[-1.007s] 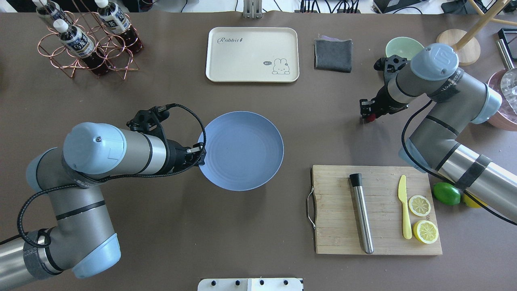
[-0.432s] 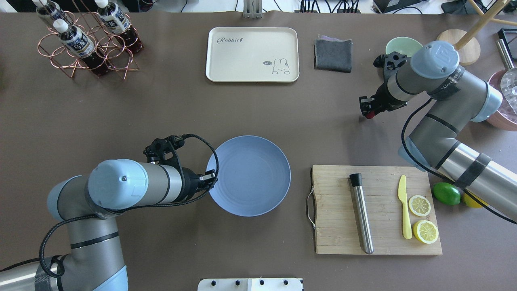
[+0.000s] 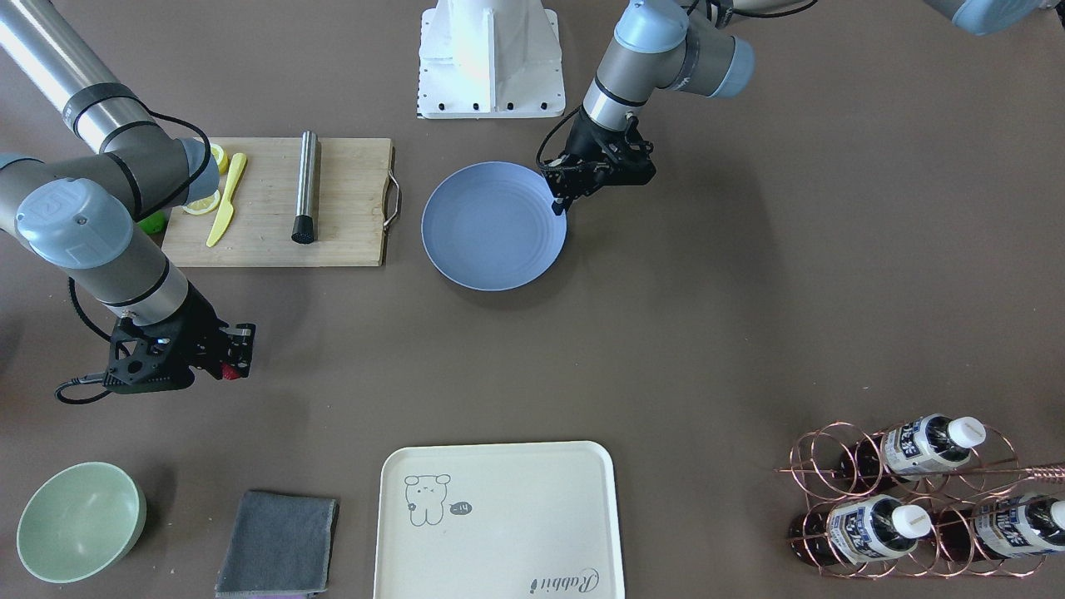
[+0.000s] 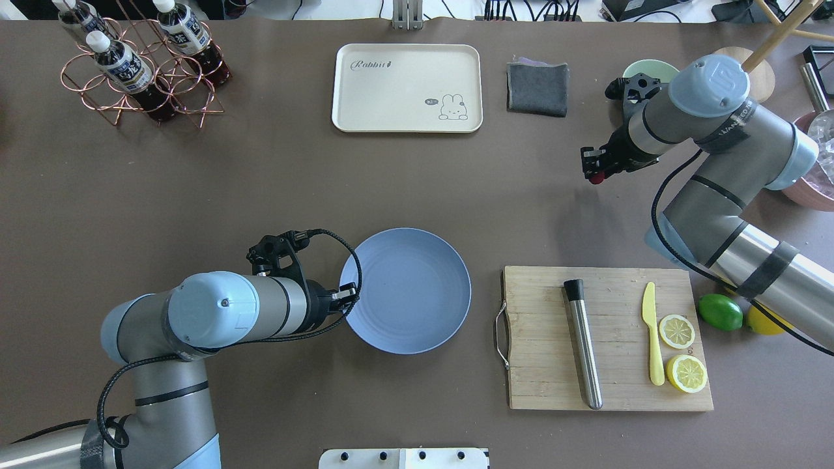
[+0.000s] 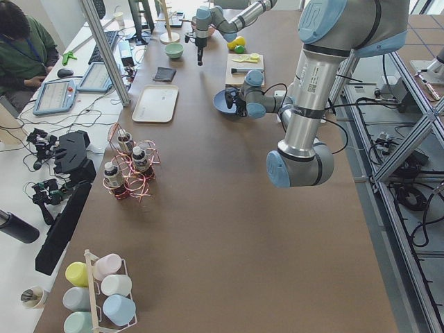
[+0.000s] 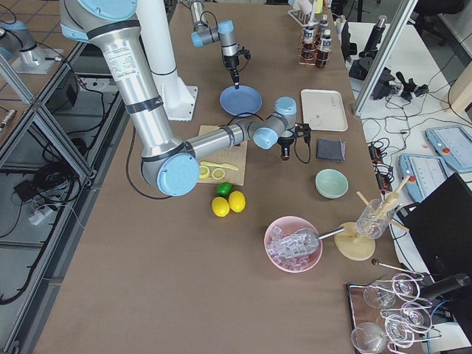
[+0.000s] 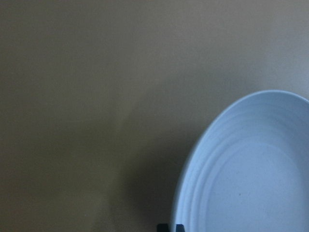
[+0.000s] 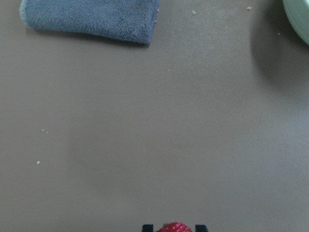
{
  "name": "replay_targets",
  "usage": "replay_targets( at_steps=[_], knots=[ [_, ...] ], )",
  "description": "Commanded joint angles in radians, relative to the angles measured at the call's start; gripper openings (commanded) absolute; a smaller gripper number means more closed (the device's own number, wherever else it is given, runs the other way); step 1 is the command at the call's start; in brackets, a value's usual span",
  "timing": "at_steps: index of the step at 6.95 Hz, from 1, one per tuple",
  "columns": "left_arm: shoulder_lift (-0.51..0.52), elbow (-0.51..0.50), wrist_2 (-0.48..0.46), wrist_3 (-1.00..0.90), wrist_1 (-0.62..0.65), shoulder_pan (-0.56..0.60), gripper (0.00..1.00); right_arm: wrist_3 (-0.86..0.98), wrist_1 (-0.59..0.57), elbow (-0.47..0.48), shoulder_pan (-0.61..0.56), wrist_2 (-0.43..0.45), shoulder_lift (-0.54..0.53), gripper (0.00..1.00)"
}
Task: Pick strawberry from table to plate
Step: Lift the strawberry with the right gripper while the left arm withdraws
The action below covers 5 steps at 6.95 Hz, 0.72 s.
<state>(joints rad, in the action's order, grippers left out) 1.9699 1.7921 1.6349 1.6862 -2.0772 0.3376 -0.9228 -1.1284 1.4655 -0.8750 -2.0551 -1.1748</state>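
Observation:
The blue plate (image 4: 407,290) lies on the brown table (image 4: 260,182), a little left of the cutting board. My left gripper (image 4: 348,298) is shut on the plate's left rim; in the left wrist view the plate (image 7: 251,174) fills the lower right. At the far right, my right gripper (image 4: 593,170) is shut on the small red strawberry (image 4: 595,176) and holds it above the table. The strawberry (image 8: 174,227) peeks between the fingertips in the right wrist view. The front-facing view shows the strawberry (image 3: 229,372) in the right gripper (image 3: 235,358), well away from the plate (image 3: 491,225).
A wooden cutting board (image 4: 606,339) carries a steel rod, a yellow knife and two lemon halves. A lime (image 4: 720,312) lies beside it. At the back are a cream tray (image 4: 407,88), a grey cloth (image 4: 537,88), a green bowl (image 4: 645,70) and a bottle rack (image 4: 140,62).
My left gripper has pulled the plate towards the robot's side and slightly right. My right gripper, with the strawberry, has shifted a little towards the table's far side.

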Motion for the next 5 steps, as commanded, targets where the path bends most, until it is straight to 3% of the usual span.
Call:
replay_targets(
  at_steps=[1, 3, 5],
  knots=[
    [0.010, -0.014, -0.045, -0.003, -0.003, 0.008, 0.98, -0.004, -0.002, 0.003, -0.009, -0.008, 0.014, 0.00],
    [0.009, -0.002, -0.017, -0.041, 0.006, 0.087, 0.98, -0.007, -0.037, 0.048, -0.010, -0.022, 0.026, 0.00],
    [-0.043, 0.003, 0.139, -0.476, 0.022, 0.258, 0.98, -0.039, -0.160, 0.169, 0.007, -0.019, 0.037, 0.00]
  ],
)
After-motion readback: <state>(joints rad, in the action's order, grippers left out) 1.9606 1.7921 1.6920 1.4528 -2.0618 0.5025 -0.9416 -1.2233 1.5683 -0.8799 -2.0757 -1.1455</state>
